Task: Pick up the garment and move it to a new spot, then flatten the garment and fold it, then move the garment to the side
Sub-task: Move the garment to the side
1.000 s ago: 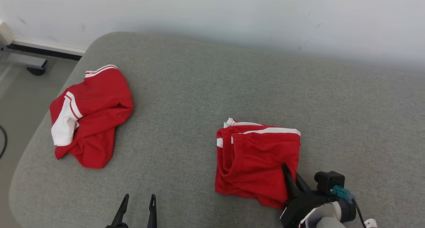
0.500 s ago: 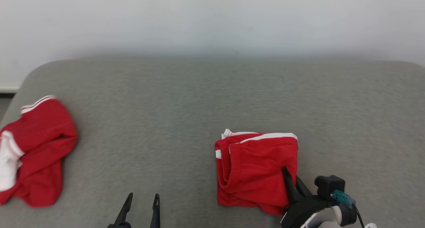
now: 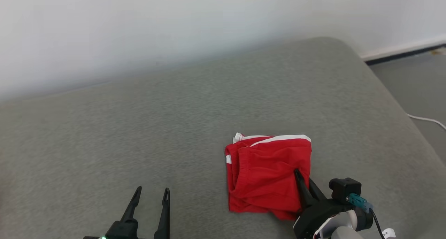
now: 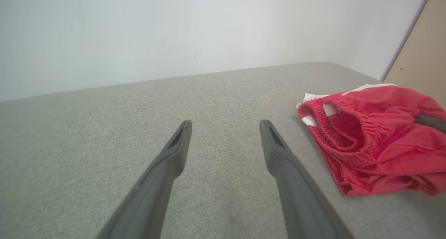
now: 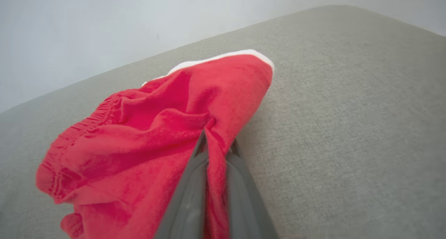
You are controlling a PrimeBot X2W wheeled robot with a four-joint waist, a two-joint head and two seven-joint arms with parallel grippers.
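Observation:
The garment (image 3: 266, 172) is a pair of red shorts with white stripes, folded into a rough square on the grey cushion (image 3: 156, 127). My right gripper (image 3: 302, 178) is shut on its near right corner. In the right wrist view a fold of the garment (image 5: 156, 134) is pinched between the fingers of the right gripper (image 5: 217, 141). My left gripper (image 3: 152, 190) hovers open over bare cushion to the garment's left. In the left wrist view the left gripper (image 4: 225, 124) holds nothing, and the garment (image 4: 376, 138) lies to its right.
The cushion's rounded right end (image 3: 352, 51) drops to grey floor (image 3: 414, 82), where a white cable (image 3: 425, 119) lies. A pale wall (image 3: 174, 30) runs behind. A beige board (image 4: 421, 58) stands at the right in the left wrist view.
The head view has swung right. A second red garment at the left has slid out of frame. The held garment stayed in my shut right gripper, ending farther from that one.

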